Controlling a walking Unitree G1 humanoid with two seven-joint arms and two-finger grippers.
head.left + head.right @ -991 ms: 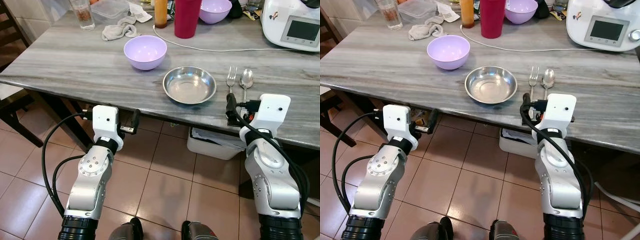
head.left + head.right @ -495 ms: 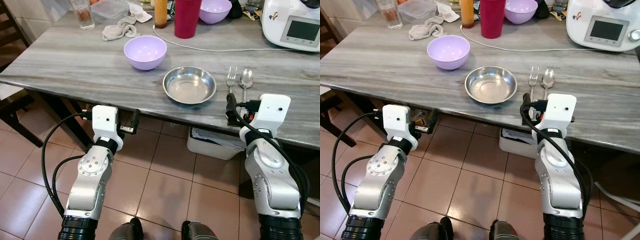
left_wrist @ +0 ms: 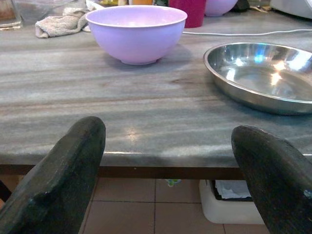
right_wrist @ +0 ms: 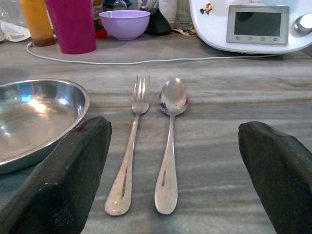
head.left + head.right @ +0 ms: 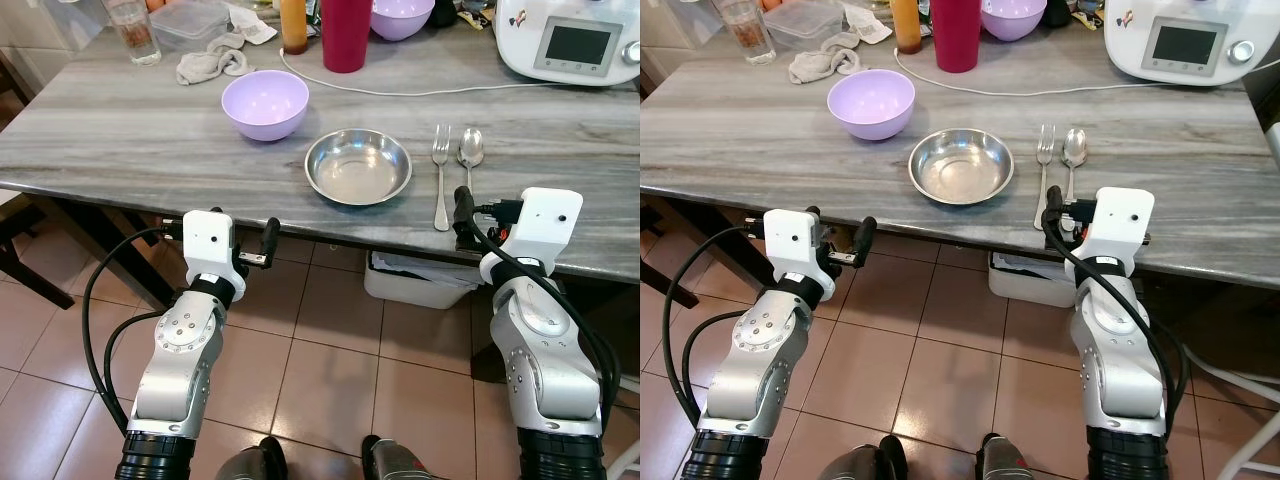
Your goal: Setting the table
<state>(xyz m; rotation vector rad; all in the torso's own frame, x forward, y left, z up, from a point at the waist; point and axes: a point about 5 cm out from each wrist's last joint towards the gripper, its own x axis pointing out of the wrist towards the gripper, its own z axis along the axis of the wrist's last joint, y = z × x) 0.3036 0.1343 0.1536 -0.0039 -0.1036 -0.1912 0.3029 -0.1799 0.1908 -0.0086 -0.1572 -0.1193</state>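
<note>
The steel bowl [image 5: 358,166] lies on the worktop [image 5: 120,130], fork [image 5: 441,172] and spoon [image 5: 468,152] parallel just beside it on my right, the purple bowl [image 5: 264,104] near on my left. Since a second ago my view has shifted to the right; the items have not moved, so I judge this setting placed. My right pincer [image 4: 170,195] is released, level with the worktop edge, facing the cutlery handles. My left pincer [image 3: 165,185] is likewise released, at the edge.

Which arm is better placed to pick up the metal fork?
Right. The right gripper, fingers open, faces the metal fork head-on at the table edge; the left gripper faces the lilac plastic bowl.
</note>
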